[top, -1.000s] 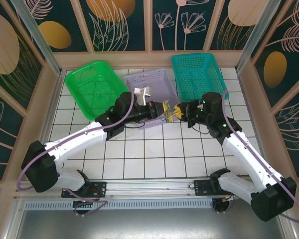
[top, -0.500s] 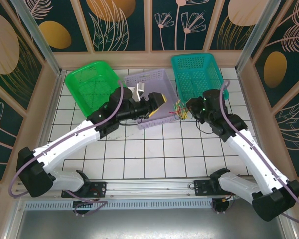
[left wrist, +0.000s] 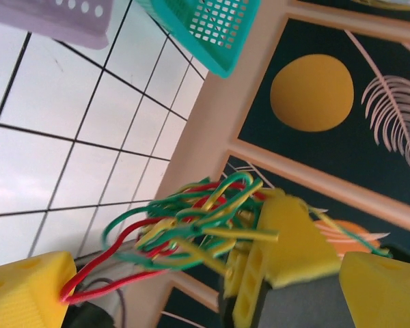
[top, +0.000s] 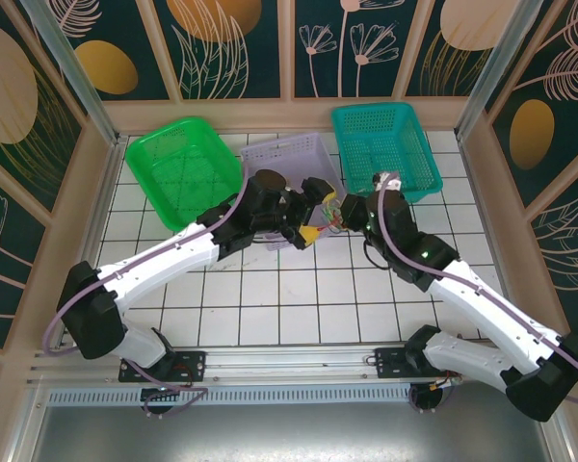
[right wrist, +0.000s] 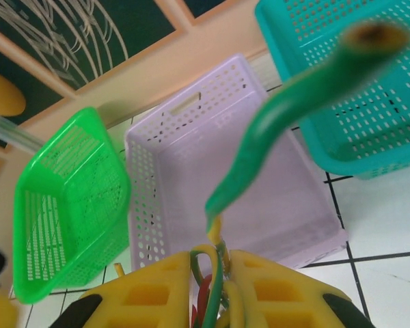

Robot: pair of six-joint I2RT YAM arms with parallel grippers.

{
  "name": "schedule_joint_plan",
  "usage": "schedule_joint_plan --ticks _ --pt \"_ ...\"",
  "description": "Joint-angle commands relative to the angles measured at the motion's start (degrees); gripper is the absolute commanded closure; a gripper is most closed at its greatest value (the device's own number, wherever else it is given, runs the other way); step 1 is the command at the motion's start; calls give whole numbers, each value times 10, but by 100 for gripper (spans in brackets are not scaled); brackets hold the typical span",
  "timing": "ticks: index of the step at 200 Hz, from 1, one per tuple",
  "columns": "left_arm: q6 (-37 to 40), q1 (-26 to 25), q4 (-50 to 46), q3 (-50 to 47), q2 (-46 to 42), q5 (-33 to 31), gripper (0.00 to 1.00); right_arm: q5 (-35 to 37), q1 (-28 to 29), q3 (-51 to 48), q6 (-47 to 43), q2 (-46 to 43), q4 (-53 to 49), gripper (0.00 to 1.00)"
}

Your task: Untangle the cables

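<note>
Top external: the two arms meet over the tiled table (top: 270, 289), just in front of the lilac basket (top: 294, 154), which sits between the green basket (top: 178, 164) and the teal basket (top: 380, 144). The cables (top: 329, 219) show as a small knot of yellow, green and red strands between the left gripper (top: 311, 212) and the right gripper (top: 352, 207).

From the left wrist you can see the left gripper (left wrist: 205, 297) gaping wide, its yellow fingers (left wrist: 27, 290) far apart and clamping nothing. One red strand runs down to the tip of the nearer finger, and the looped cables (left wrist: 191, 222) hang in the gap.

From the right wrist the right gripper (right wrist: 215, 294) is pinched together on the cables (right wrist: 210, 273) — strands squeezed between its two yellow pads. One green strand (right wrist: 287, 116) sticks up, blurred, in front of the lilac basket (right wrist: 184, 171).
</note>
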Motion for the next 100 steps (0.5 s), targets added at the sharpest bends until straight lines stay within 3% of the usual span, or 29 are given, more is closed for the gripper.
schedule_joint_plan --ticks 1,60,100 --pt "-93 -6 22 -1 11 -7 2 27 17 -18 -37 -5 60 100" --pt "-162 -11 87 -55 27 -23 13 -11 37 -46 -53 -29 111 100" --pt "-166 -11 89 -39 57 -32 34 1 61 -69 -35 -49 107 100"
